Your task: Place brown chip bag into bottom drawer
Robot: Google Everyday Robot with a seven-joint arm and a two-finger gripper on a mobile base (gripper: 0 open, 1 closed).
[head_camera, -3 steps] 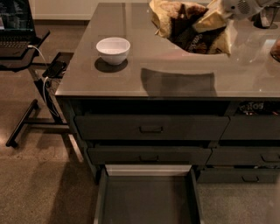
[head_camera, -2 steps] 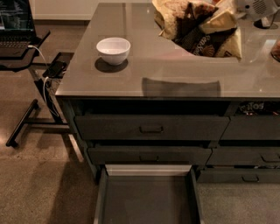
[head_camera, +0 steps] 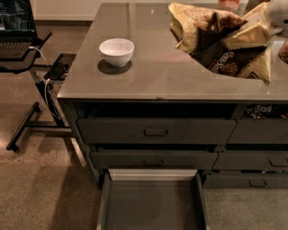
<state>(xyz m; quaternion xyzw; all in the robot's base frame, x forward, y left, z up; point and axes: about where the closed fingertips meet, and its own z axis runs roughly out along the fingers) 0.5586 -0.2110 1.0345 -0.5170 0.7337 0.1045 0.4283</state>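
Brown-and-tan bag is hanging over the far right corner of the tabletop.
White gripper is sitting at the bag's upper right edge, gripping it. Drawer is standing pulled out below the front edge. Bowl is resting near the left edge.

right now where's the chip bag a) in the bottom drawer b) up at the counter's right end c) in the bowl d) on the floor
b: the chip bag is at the right end of the counter, held by the gripper at top right, not in the bottom drawer.
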